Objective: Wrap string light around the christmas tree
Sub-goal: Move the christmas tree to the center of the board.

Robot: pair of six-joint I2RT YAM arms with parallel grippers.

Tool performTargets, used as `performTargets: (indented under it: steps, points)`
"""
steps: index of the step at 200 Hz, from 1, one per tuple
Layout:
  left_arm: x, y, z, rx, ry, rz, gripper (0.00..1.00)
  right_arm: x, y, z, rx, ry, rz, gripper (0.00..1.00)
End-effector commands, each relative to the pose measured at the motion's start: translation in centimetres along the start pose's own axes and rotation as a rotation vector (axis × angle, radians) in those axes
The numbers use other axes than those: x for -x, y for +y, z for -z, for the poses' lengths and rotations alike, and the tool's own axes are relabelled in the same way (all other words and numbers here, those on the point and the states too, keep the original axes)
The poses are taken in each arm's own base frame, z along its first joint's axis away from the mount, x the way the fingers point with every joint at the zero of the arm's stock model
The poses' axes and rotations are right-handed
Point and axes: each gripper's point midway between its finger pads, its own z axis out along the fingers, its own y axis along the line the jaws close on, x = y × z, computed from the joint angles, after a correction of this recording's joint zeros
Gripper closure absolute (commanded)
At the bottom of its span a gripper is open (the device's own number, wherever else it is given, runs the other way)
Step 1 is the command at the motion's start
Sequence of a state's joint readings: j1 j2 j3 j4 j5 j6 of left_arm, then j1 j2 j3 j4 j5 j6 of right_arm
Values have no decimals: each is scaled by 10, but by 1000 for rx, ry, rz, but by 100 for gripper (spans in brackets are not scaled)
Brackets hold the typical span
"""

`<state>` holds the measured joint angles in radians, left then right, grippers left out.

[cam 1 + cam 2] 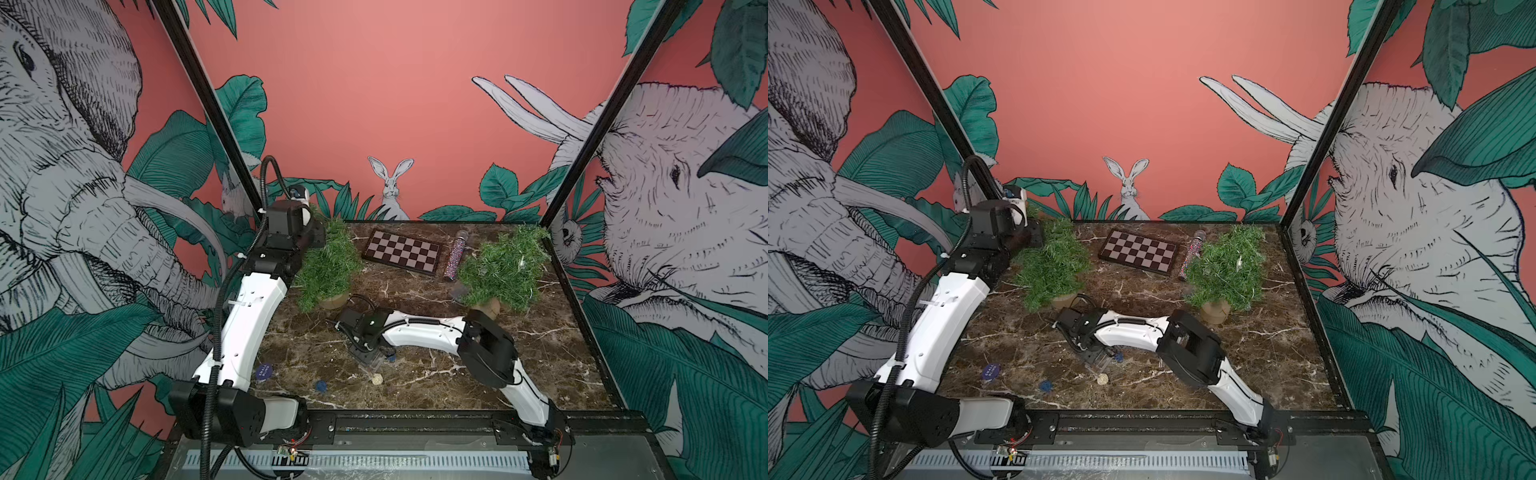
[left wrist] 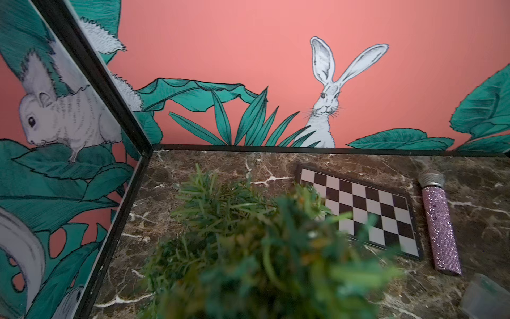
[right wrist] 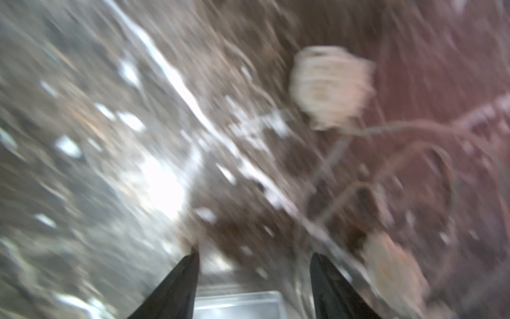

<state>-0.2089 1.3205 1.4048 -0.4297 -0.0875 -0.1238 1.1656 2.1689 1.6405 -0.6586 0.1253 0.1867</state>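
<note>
Two small green christmas trees in pots stand at the back of the table, one on the left (image 1: 328, 266) and one on the right (image 1: 505, 266). My left gripper (image 1: 316, 237) is pushed into the top of the left tree, which leans; blurred foliage (image 2: 248, 262) hides its fingers. My right gripper (image 1: 369, 365) hangs low over the front middle of the table, open, with the edge of a clear box between its black fingertips (image 3: 190, 265). The string light's thin wire (image 3: 386, 128) and pale woven balls (image 3: 331, 85) lie on the marble just beyond it. One ball (image 1: 377, 379) shows in both top views.
A chessboard (image 1: 401, 252) and a glittery microphone (image 1: 455, 257) lie between the trees. A translucent box (image 1: 459, 293) sits by the right tree. Blue discs (image 1: 264, 371) lie near the front left. Black frame posts and printed walls close in the table's sides and back.
</note>
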Motion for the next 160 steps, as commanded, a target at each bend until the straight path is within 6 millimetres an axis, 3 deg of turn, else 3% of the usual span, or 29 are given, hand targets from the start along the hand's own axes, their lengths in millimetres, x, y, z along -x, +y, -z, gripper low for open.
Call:
performTargets:
  steps: [1,35,68,120,160]
  points:
    - [14,-23,9,-74,-26,31,100,-58,-42,-3,-117,143,32,34]
    - [13,-44,9,-117,-19,12,100,-101,-73,1,-191,218,62,33]
    - [7,-60,4,-158,1,-1,100,-99,-88,17,-239,197,58,32]
    - [5,-64,3,-161,19,-29,100,-41,-66,63,-71,-15,-107,28]
    - [1,-73,4,-211,41,-24,100,-16,-87,80,-78,-121,-249,28]
